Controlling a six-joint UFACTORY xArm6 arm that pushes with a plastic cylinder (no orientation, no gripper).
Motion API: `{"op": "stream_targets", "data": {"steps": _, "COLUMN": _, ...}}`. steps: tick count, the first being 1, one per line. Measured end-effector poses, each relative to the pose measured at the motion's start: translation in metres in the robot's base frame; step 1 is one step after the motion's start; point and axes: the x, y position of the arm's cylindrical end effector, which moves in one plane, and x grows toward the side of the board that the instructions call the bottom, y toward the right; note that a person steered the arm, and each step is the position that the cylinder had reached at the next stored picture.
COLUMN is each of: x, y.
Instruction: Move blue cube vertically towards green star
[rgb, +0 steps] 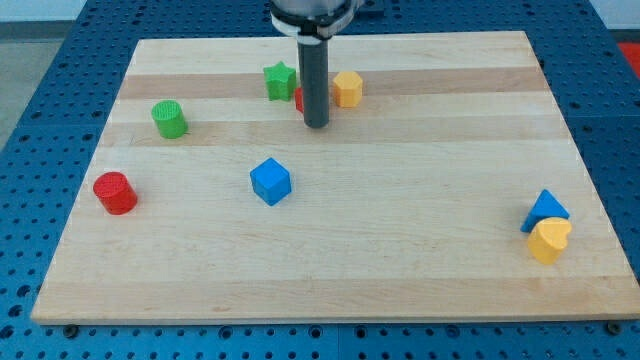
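Blue pegboard frames a pale wooden board (420, 290) on which the arm's dark rod stands near the view's top, my tip (316, 125) resting on the wood between the green star (280, 80) and a yellow block (347, 89). A red block (300, 98) sits mostly hidden behind the rod; its shape cannot be made out. The rig carries no jaws at all, only the rod, so there is nothing apart, together or clamped.

The blue cube (270, 182) lies near the board's middle, well below the star and almost straight under it, a shade toward the view's left. My tip is above and to the right of the cube, well apart from it, not touching any block that can be seen.

Elsewhere, a green cylinder (170, 119) and a red cylinder (115, 193) stand at the view's left; a blue triangular block (545, 210) and a yellow block (549, 240), possibly heart-shaped, touch each other at the lower right.

By the look of it the push has not begun: the step in hand is the approach. The next move likely calls for bringing my tip round the cube to its lower side without nudging it, then driving straight up the view toward the star, stopping short of it.
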Motion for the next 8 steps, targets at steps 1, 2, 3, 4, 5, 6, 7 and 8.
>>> {"op": "stream_targets", "data": {"steps": 1, "x": -0.014, "y": 0.000}}
{"op": "stream_targets", "data": {"steps": 2, "x": -0.017, "y": 0.000}}
{"op": "stream_targets", "data": {"steps": 3, "x": 0.016, "y": 0.004}}
{"op": "stream_targets", "data": {"steps": 4, "x": 0.098, "y": 0.013}}
{"op": "stream_targets", "data": {"steps": 5, "x": 0.116, "y": 0.013}}
{"op": "stream_targets", "data": {"steps": 6, "x": 0.132, "y": 0.011}}
{"op": "stream_targets", "data": {"steps": 7, "x": 0.149, "y": -0.030}}
{"op": "stream_targets", "data": {"steps": 8, "x": 0.149, "y": -0.040}}
